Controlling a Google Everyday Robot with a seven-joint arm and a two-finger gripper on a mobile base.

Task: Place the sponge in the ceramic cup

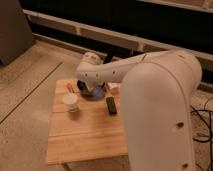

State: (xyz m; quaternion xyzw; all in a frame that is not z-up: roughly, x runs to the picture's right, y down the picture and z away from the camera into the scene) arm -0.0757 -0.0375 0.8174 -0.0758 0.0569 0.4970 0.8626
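The cream-white ceramic cup (70, 103) stands upright on the left part of the wooden table (85, 135). My gripper (93, 88) hangs under the white wrist, well above the table, just right of and behind the cup. A bluish patch that looks like the sponge (98, 92) shows right at the gripper, over a dark round vessel (92, 94). I cannot tell whether the sponge is held or resting there. The arm's big white forearm covers the right side of the table.
A black rectangular block (111, 105) lies on the table right of the cup. A small orange object (70, 88) sits behind the cup. Cables (202, 112) lie on the floor at right, and a dark wall runs behind the table.
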